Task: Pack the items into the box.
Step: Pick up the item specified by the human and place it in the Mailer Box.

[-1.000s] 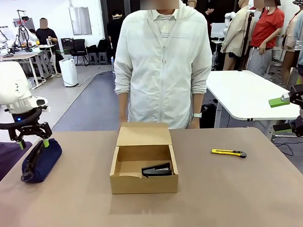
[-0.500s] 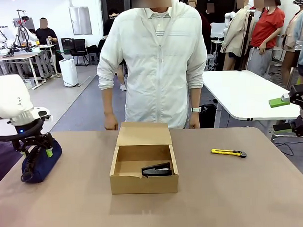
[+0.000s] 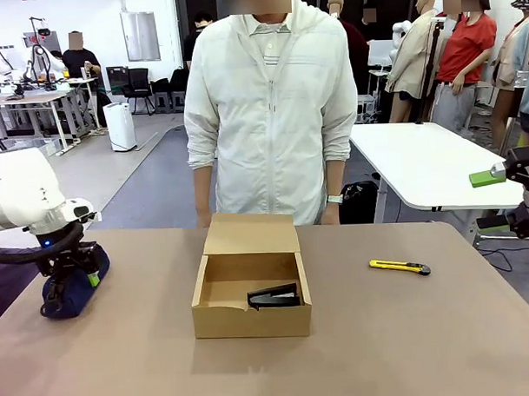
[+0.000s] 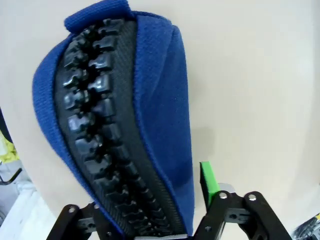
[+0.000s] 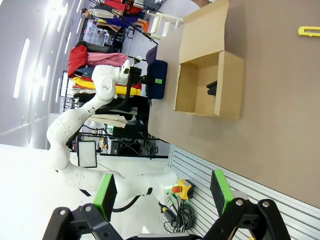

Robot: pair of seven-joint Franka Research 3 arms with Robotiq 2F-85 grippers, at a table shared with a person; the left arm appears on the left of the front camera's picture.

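Down onto the pouch (image 3: 59, 302), well left of the box (image 3: 251, 320), came the left gripper (image 3: 74, 278), jaws straddling it (grip not yet certain); it looked soft, light, best pinched mid-length.

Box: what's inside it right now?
A black stapler lies in the box, toward its near right corner. The rest of the visible floor is bare cardboard. The near wall hides the floor strip just behind it.

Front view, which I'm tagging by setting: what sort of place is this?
Probably a robotics lab in an open hall: a white robot arm stands at the brown table, with more work tables and office chairs behind.
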